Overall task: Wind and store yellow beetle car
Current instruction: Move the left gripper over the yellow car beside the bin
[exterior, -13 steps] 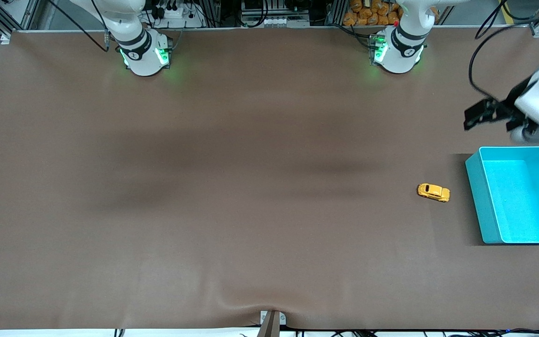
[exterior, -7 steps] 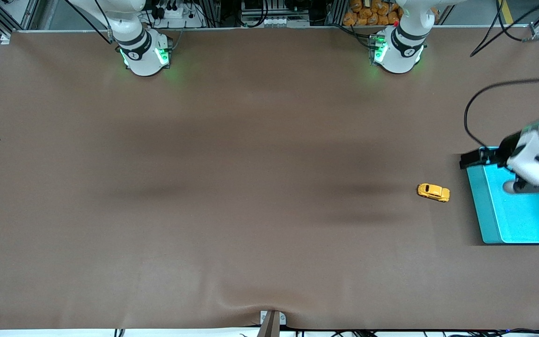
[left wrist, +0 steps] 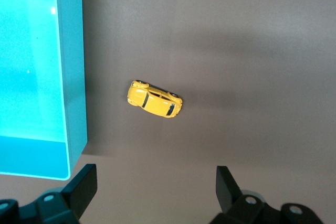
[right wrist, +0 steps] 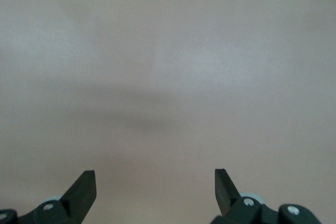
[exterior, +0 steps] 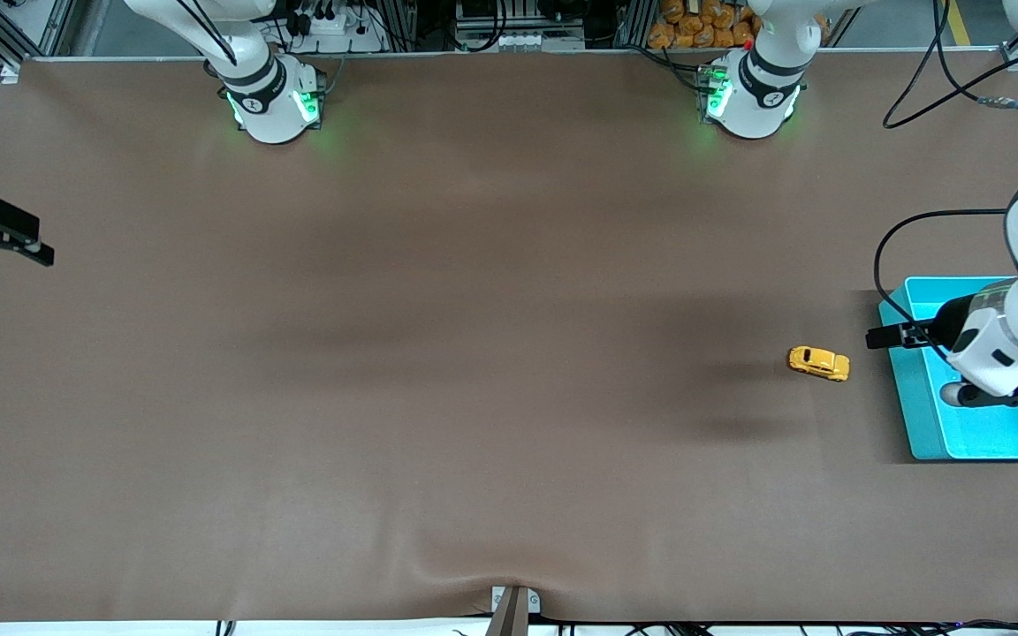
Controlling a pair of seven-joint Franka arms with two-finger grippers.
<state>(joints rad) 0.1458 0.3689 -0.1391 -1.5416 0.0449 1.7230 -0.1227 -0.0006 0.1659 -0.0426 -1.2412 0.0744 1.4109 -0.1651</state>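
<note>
Left gripper (exterior: pixel 893 336) has been lowered over the bin (exterior: pixel 915 415), jaws spread.
Car (exterior: pixel 818 363) sits beside the bin; right gripper (right wrist: pixel 155 187) is spread over bare table (exterior: pixel 438 353).

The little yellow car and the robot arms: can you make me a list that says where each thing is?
yellow beetle car: on its wheels on the brown table, beside the teal bin, untouched
teal bin: at the left arm's end, nothing visible inside
left end effector: open, over the bin's edge
right end effector: open, over bare table at the right arm's end

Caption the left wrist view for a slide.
Open left gripper hovering above the yellow beetle car beside the teal bin.
</note>
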